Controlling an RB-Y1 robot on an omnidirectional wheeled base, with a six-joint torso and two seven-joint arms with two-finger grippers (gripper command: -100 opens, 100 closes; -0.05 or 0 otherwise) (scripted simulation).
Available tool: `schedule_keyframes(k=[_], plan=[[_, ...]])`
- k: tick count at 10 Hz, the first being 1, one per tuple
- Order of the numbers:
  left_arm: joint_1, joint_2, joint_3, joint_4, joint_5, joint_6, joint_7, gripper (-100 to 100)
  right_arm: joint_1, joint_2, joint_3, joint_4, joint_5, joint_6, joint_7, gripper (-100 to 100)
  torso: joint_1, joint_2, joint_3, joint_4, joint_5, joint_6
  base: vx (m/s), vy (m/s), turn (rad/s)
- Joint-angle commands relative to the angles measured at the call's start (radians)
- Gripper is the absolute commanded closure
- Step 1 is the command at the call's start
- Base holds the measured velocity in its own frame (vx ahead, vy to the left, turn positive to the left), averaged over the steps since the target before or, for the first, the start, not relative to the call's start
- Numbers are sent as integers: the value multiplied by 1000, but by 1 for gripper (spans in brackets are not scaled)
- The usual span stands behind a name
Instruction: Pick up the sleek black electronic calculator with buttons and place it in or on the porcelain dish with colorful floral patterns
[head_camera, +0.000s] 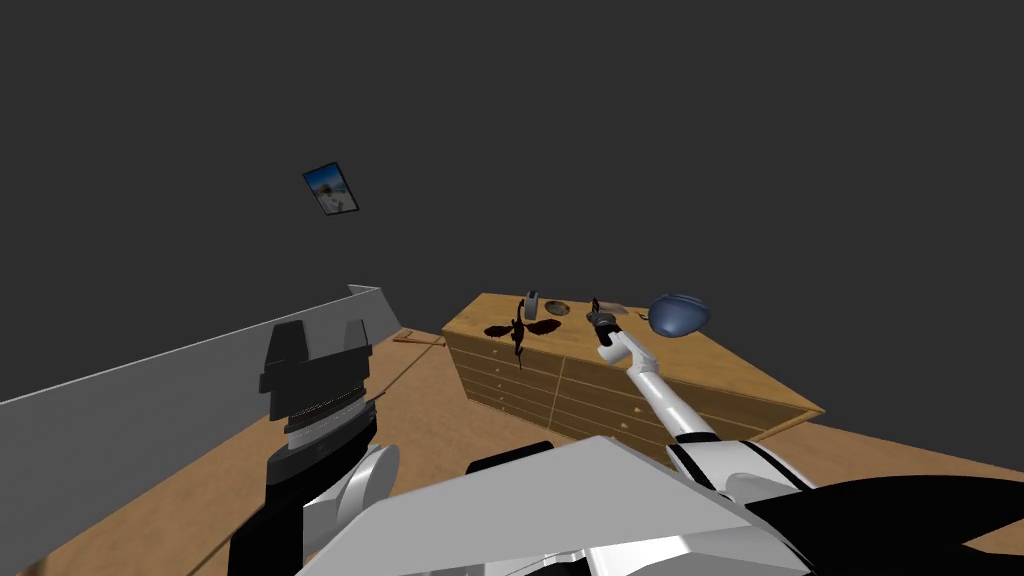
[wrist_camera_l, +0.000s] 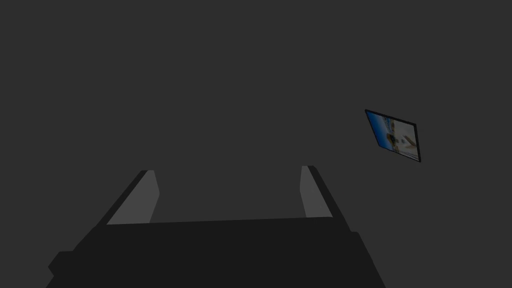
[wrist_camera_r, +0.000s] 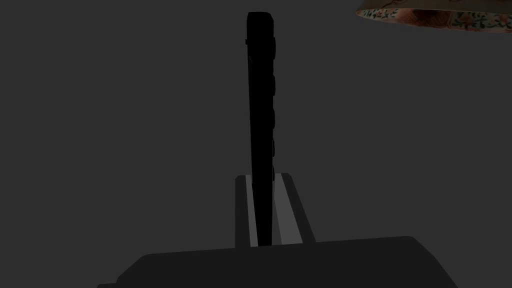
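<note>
My right gripper (wrist_camera_r: 262, 210) is shut on the black calculator (wrist_camera_r: 261, 100), which stands edge-on between the fingers with its buttons along one side. Past its far end, off to one side, shows the rim of a dish with a reddish floral pattern (wrist_camera_r: 435, 15). In the head view the right arm reaches out over a wooden dresser (head_camera: 740, 380), and the right gripper (head_camera: 597, 314) holds the calculator (head_camera: 594, 303) upright above the top. My left gripper (head_camera: 320, 340) is raised near my left side, open and holding nothing (wrist_camera_l: 225, 195).
On the dresser top stand a blue rounded object (head_camera: 680, 314), a small round dish (head_camera: 557, 308), a small grey object (head_camera: 532, 303) and a black plant-like shape (head_camera: 520, 330). A low grey wall (head_camera: 150, 390) runs along the left.
</note>
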Motion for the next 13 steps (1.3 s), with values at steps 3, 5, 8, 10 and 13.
schedule_keyframes(k=[3, 5, 8, 10, 13], plan=[[0, 0, 0, 0, 0, 0, 0, 0, -65, -23, -13, 56, -14, 50, -19, 100, 1, -3, -2, 0, 0, -1, 71, 44, 169], [0, 0, 0, 0, 0, 0, 0, 0, -103, -29, -24, 105, -35, 40, -35, 100, 4, -10, -5, -2, 0, -3, 200, 81, 216], [0, 0, 0, 0, 0, 0, 0, 0, -128, -32, -34, 135, -45, 30, -42, 100, 3, -18, -10, -3, 0, -5, 210, 31, 143], [0, 0, 0, 0, 0, 0, 0, 0, -132, -36, -36, 135, -46, 26, -43, -100, 0, -10, -7, -4, -5, -6, 2, 3, -9], [0, 0, 0, 0, 0, 0, 0, 0, -132, -38, -36, 134, -46, 26, -43, -100, 1, -8, -6, -4, -6, -7, 0, 0, 0]])
